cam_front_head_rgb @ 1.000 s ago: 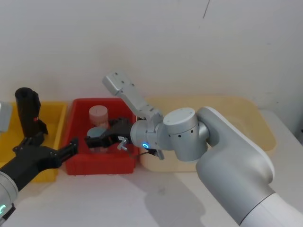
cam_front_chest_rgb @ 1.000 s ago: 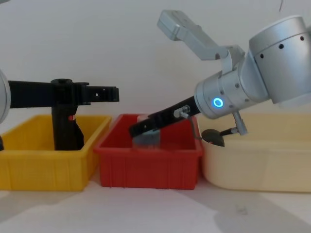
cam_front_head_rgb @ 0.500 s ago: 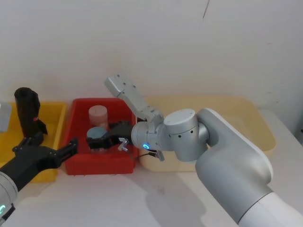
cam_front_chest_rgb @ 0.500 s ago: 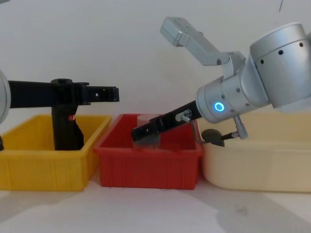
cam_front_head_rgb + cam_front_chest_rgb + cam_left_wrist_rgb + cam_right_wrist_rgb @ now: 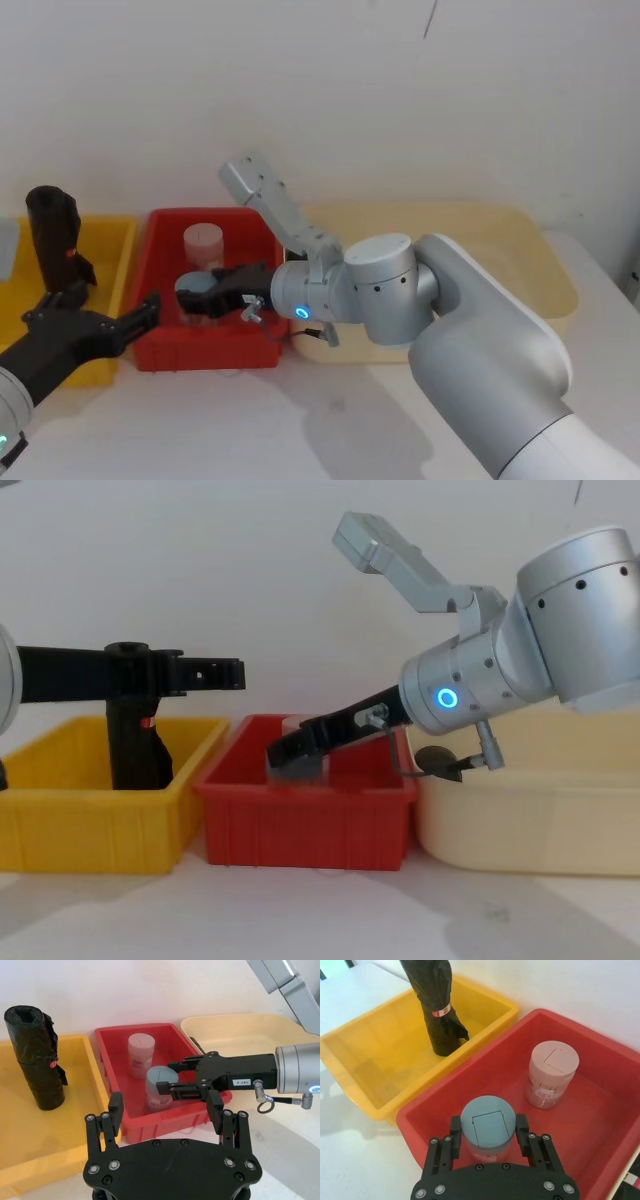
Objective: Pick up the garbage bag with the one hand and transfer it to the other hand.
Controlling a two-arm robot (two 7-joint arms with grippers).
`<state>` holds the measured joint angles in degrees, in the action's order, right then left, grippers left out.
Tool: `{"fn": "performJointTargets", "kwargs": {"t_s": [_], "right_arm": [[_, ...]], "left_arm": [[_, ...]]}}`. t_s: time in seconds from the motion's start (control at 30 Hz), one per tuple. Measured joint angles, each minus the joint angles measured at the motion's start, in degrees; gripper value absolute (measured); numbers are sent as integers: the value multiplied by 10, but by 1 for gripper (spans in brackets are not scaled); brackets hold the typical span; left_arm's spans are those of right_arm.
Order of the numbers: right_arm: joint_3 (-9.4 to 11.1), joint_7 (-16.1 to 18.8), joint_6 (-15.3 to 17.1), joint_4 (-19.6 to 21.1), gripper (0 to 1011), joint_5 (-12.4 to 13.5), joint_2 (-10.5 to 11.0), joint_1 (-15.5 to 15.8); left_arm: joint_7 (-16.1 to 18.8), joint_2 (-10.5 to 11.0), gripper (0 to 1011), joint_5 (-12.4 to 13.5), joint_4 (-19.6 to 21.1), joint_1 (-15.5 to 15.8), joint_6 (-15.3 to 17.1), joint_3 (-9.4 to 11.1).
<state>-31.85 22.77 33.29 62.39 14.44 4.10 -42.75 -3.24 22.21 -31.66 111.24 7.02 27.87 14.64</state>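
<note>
A plain white wall point(image 5: 400, 100) stands behind everything. A thin dark line point(image 5: 430, 18) runs down it near the top. The table point(image 5: 320, 910) is white, with soft shadows.

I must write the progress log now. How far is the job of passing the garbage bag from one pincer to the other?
Nothing looks done yet: the garbage bag stands upright in the yellow bin, untouched. In hand: the left pincer is open, apart from the bag; the right pincer sits closed around a blue-lidded jar in the red bin. The pickup and the transfer are both left.
</note>
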Motion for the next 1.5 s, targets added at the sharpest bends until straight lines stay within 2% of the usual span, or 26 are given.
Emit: {"fn": "performJointTargets", "kwargs": {"t_s": [0.23, 0.53, 0.7, 0.73, 0.8, 0.9, 0.93, 0.97, 1.1, 1.3, 1.33, 1.5], "right_arm": [[11, -8, 9, 10, 637, 9, -4, 8], [45, -32, 12, 24, 637, 30, -13, 7], [79, -50, 9, 35, 637, 48, -18, -3], [79, -50, 9, 35, 637, 48, -18, -3], [99, -58, 6, 42, 637, 58, -19, -10], [115, -64, 4, 48, 637, 67, -17, -15], [128, -67, 3, 53, 637, 73, -15, -18], [128, -67, 3, 53, 637, 73, -15, -18], [161, -74, 2, 69, 637, 89, -4, -22], [198, -76, 3, 91, 637, 109, 14, -20], [209, -77, 5, 98, 636, 115, 21, -16], [242, -70, 10, 124, 637, 134, 46, 3]], "left_arm": [[0, 0, 1001, 0, 0, 0, 0, 0], [0, 0, 1001, 0, 0, 0, 0, 0], [0, 0, 1001, 0, 0, 0, 0, 0], [0, 0, 1001, 0, 0, 0, 0, 0], [0, 0, 1001, 0, 0, 0, 0, 0], [0, 0, 1001, 0, 0, 0, 0, 0], [0, 0, 1001, 0, 0, 0, 0, 0], [0, 0, 1001, 0, 0, 0, 0, 0], [0, 0, 1001, 0, 0, 0, 0, 0], [0, 0, 1001, 0, 0, 0, 0, 0], [0, 0, 1001, 0, 0, 0, 0, 0], [0, 0, 1001, 0, 0, 0, 0, 0]]}}
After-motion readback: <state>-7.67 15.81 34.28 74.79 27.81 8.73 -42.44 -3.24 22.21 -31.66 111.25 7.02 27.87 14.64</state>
